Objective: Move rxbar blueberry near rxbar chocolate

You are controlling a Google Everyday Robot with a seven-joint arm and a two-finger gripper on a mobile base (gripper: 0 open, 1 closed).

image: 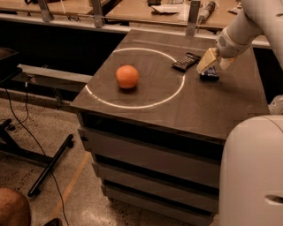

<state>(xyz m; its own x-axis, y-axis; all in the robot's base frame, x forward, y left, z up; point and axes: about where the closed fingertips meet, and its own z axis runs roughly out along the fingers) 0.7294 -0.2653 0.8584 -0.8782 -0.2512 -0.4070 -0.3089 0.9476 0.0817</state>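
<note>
The rxbar blueberry, a navy-wrapped bar, lies flat on the dark table top at the right, just outside the white circle. The rxbar chocolate, a black-brown wrapped bar, lies a short way to its left, across the circle line. My gripper hangs just above the blueberry bar, its tan fingers apart, with nothing held between them. The white arm reaches in from the upper right.
An orange ball sits inside the white circle on the left half of the table. The robot's white base fills the lower right. Benches with clutter stand behind. A cable and stand leg lie on the floor at left.
</note>
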